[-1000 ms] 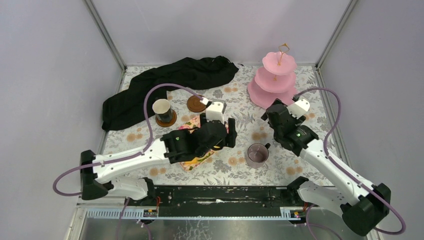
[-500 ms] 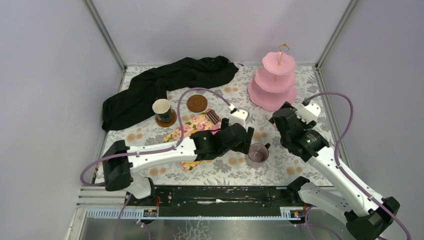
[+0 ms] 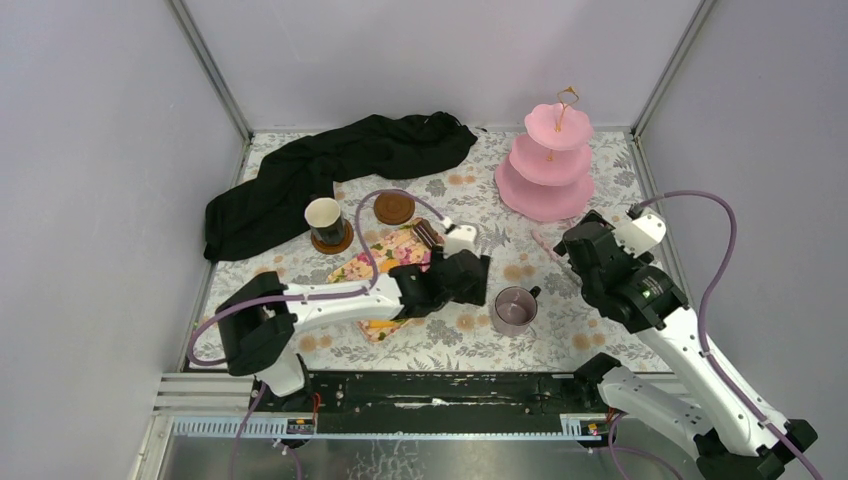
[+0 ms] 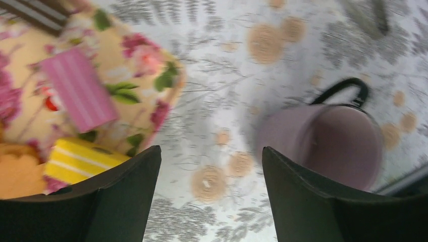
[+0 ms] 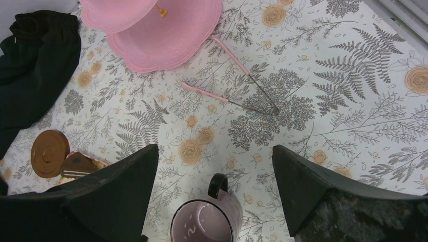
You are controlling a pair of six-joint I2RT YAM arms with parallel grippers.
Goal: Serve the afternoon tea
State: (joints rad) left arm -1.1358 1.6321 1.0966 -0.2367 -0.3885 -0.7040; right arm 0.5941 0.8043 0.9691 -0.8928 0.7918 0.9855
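The mauve-grey mug (image 3: 514, 308) stands upright on the patterned tablecloth and also shows in the left wrist view (image 4: 328, 146) and the right wrist view (image 5: 207, 222). My left gripper (image 3: 474, 277) is open and empty just left of it (image 4: 211, 151). A pink cake (image 4: 83, 96), a yellow cake (image 4: 81, 159), an orange biscuit (image 4: 17, 174) and a brown cake (image 3: 427, 234) lie on the floral napkin (image 3: 385, 262). The cream-lined dark mug (image 3: 324, 221) stands on a coaster. My right gripper (image 3: 582, 246) is open and empty, raised above the cloth beyond the mauve mug (image 5: 214, 148).
A pink three-tier stand (image 3: 548, 160) stands at the back right. Pink-handled tongs (image 5: 229, 75) lie in front of it. A bare brown coaster (image 3: 394, 208) lies behind the napkin. The black cloth (image 3: 330, 170) is heaped at the back left.
My left gripper has come down beside the mauve mug. My right arm has drawn back to the right, away from the stand.
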